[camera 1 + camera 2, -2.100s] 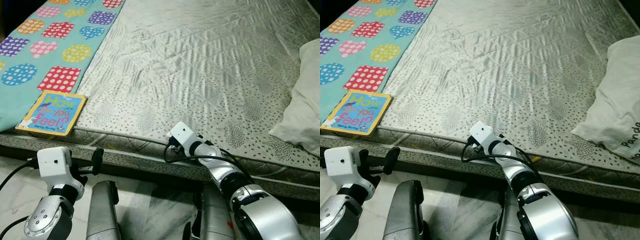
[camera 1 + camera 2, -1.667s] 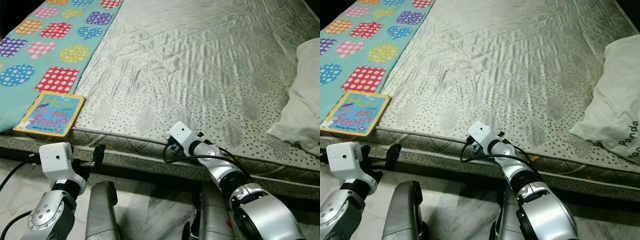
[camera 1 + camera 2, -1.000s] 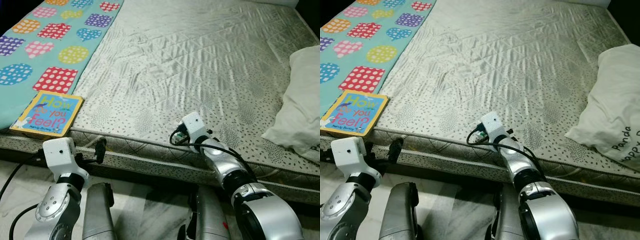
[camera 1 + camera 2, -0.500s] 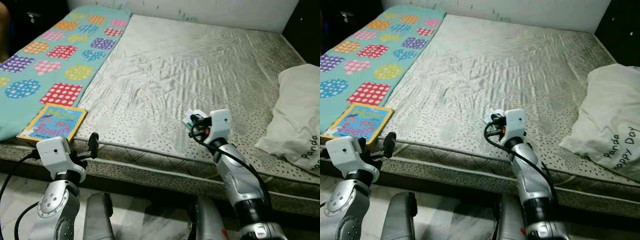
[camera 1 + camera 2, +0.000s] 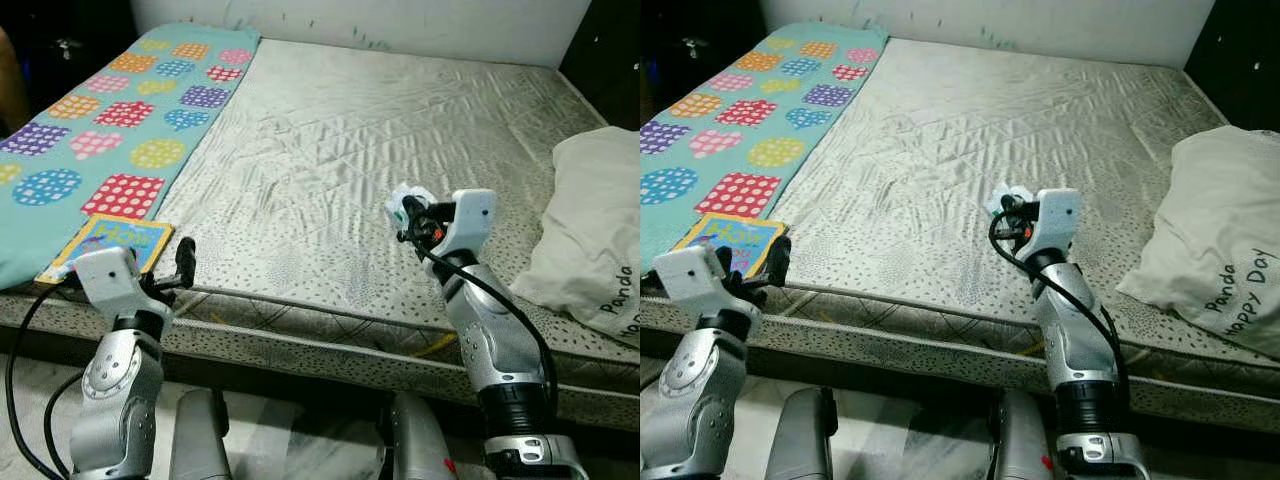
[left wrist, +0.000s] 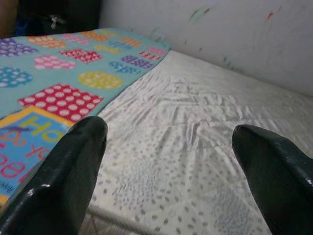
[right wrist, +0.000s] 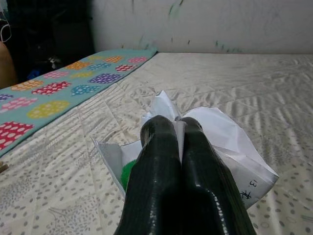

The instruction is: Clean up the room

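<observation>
While held above the mattress, right gripper [image 7: 178,129]: fingers pressed together on a crumpled white paper scrap [image 7: 215,134] with a patch of green showing on it; in the head views it is raised over the near middle of the bed [image 5: 413,214].
Paper scrap: clamped at the fingertips, clear of the mattress surface, printed marks on one corner.
Left gripper [image 6: 168,147]: fingers [image 6: 73,166] spread wide, nothing between them, poised at the near left edge of the bed, just beside the book [image 5: 180,264].
Book [image 5: 120,238]: a colourful children's board book lying flat at the near left corner of the bed, on the end of the blanket, partly hidden by the left wrist.
Blanket [image 5: 90,150]: teal, with dotted patches in many colours, running along the left side of the bed.
Mattress [image 5: 940,150]: pale grey, quilted and creased, speckled along its near border.
Pillow [image 5: 1220,240]: white, with printed letters, at the right edge of the bed, well apart from both grippers.
Wall [image 7: 220,24]: off-white with small marks, behind the far end of the bed.
</observation>
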Motion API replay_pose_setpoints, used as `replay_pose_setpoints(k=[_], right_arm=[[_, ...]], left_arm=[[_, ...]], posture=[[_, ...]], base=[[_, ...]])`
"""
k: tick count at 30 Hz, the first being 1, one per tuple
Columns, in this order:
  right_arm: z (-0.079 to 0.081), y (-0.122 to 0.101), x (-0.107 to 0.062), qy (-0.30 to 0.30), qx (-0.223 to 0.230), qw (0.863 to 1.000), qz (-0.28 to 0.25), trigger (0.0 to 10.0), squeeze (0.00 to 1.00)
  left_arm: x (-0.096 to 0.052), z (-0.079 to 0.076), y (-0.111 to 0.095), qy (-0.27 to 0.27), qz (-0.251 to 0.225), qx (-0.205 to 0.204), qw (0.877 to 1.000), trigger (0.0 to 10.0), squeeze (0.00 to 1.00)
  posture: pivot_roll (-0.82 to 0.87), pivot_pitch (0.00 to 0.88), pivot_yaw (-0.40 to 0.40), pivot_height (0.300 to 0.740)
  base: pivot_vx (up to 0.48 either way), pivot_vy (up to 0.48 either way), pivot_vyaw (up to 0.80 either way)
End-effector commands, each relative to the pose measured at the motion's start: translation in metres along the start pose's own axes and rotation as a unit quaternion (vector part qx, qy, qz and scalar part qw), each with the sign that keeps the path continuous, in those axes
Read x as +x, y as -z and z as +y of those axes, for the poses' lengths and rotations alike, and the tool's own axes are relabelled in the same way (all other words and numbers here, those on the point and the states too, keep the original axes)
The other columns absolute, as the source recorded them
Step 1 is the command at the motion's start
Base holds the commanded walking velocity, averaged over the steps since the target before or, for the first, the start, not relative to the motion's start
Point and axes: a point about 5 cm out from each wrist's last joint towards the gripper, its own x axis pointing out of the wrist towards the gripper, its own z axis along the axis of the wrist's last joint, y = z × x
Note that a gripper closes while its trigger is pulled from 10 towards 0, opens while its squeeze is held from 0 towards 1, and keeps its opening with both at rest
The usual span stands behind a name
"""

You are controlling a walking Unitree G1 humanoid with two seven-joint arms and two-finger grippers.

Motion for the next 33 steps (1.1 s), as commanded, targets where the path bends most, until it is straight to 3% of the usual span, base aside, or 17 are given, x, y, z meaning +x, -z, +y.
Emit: replay_pose_setpoints(k=[1, 8, 11, 21, 28, 33], right_arm=[[-0.002, -0.008, 0.005, 0.001, 0.002, 1.0, -0.009, 10.0, 0.0], [-0.005, -0.008, 0.003, 0.013, 0.009, 1.0, -0.015, 10.0, 0.0], [-0.007, -0.002, -0.004, 0.022, 0.013, 1.0, -0.01, 10.0, 0.0], [-0.005, 0.008, -0.019, 0.024, 0.0, 1.0, 0.002, 10.0, 0.0], [-0.008, 0.011, -0.024, 0.029, -0.004, 1.0, 0.007, 10.0, 0.0], [-0.014, 0.016, -0.032, 0.061, 0.002, 0.998, 0.016, 10.0, 0.0]], left_arm=[[0.004, 0.001, -0.002, 0.002, -0.008, 0.006, 1.0, 10.0, 0.0], [0.006, 0.003, -0.003, 0.007, -0.013, 0.011, 1.0, 10.0, 0.0], [0.005, 0.003, -0.004, 0.013, -0.01, 0.015, 1.0, 10.0, 0.0], [0.008, 0.002, -0.001, 0.009, -0.015, 0.009, 1.0, 10.0, 0.0], [0.006, -0.003, 0.0, 0.019, -0.013, 0.009, 1.0, 10.0, 0.0], [0.001, 0.002, 0.004, 0.017, 0.001, 0.022, 1.0, 10.0, 0.0]], posture=[[-0.04, 0.0, -0.043, 0.584], [-0.04, 0.0, -0.026, 0.625], [-0.04, 0.0, 0.001, 0.648], [-0.05, 0.0, -0.014, 0.703], [-0.05, 0.0, -0.007, 0.731], [-0.05, 0.0, 0.002, 0.74]], base=[[0.0, 0.0, 0.0], [0.0, 0.0, 0.0], [0.0, 0.0, 0.0], [0.0, 0.0, 0.0], [0.0, 0.0, 0.0], [0.0, 0.0, 0.0]])
